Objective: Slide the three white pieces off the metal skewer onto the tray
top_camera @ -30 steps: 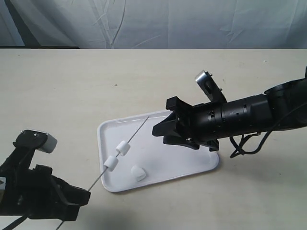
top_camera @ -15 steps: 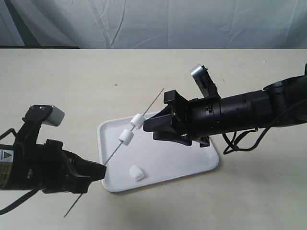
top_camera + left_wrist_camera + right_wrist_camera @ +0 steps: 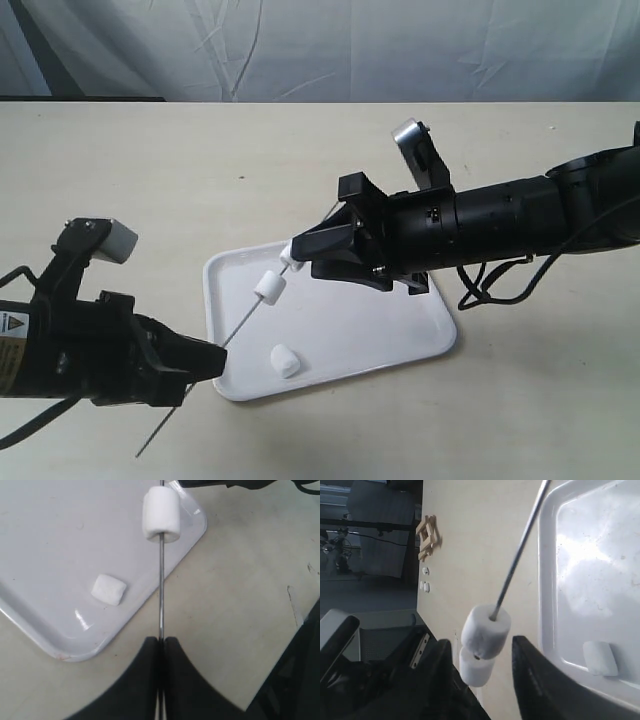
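Two white pieces (image 3: 270, 287) threaded on the metal skewer (image 3: 243, 320) | our left gripper (image 3: 215, 356) pinches it tight | right gripper (image 3: 303, 257) wide, straddling the upper piece (image 3: 290, 249) | third piece (image 3: 286, 361) on the tray (image 3: 380, 330)

The metal skewer (image 3: 240, 324), a thin straight grey rod, is pinched between the closed left jaws near its lower end. A short tail sticks out behind them, and the rest slants upward to the right jaws. Two soft white cylinders are threaded on it. The upper piece (image 3: 293, 250) sits between the spread right jaws, and the lower piece (image 3: 270, 288) hangs just outside them, toward the left jaws. The third piece (image 3: 287, 361) lies loose on the tray (image 3: 350, 335). This glossy white rectangle with a low rim sits under the skewer, and its near corner is close to the left jaws.
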You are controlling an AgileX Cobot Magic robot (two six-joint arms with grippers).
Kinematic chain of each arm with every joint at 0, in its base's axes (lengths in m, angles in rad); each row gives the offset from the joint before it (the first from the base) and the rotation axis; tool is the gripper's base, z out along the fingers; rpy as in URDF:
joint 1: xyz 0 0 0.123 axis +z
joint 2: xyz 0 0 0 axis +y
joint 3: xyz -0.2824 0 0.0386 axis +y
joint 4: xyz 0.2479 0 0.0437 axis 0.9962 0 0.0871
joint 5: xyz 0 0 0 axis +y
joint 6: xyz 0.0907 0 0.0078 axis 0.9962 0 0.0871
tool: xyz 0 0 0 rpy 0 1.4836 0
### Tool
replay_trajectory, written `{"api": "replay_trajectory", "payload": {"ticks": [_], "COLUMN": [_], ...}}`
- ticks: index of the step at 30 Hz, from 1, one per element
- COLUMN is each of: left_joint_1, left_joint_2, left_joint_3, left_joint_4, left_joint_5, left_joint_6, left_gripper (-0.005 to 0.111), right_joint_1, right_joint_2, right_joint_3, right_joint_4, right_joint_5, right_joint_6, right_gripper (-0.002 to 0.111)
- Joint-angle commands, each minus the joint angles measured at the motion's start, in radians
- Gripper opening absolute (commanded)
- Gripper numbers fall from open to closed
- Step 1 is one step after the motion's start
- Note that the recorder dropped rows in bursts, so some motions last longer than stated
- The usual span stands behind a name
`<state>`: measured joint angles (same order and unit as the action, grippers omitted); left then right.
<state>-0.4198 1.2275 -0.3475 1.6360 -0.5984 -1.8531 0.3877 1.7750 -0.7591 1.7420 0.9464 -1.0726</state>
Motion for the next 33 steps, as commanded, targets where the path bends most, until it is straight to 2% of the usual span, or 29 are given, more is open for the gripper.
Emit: {"api": "replay_trajectory", "payload": {"ticks": [1,11,18,25,30,33], "left_joint_1": [-0.001,-0.001,-0.001,-0.001,-0.001,-0.001], "left_joint_2": [0.005,0.005,0.005,0.005,0.005,0.005], "left_joint_3": [-0.004,-0.004,-0.004,-0.004,-0.004,-0.004], "left_joint_4": [-0.022,-0.038,-0.038,-0.038,-0.038,-0.038], "left_joint_5": [-0.03,-0.056,-0.085,-0.068,-0.036,-0.036], "left_joint_6": [0.025,0.037,0.056,0.056,0.056,0.056], "left_gripper": [0.0,0.0,0.0,0.0,0.0,0.0], "right_joint_1": [0.004,0.004,0.004,0.004,0.004,0.004], "right_joint_2": [0.001,0.001,0.001,0.001,0.001,0.001], "right_joint_3": [-0.005,-0.005,-0.005,-0.005,-0.005,-0.005], "right_joint_4": [0.002,0.002,0.002,0.002,0.002,0.002], "right_joint_5": [0.016,0.018,0.018,0.018,0.026,0.024], "right_joint_6": [-0.012,-0.012,-0.012,-0.012,-0.012,-0.012], "right_gripper": [0.038,0.038,0.034,0.034,0.019,0.017]}}
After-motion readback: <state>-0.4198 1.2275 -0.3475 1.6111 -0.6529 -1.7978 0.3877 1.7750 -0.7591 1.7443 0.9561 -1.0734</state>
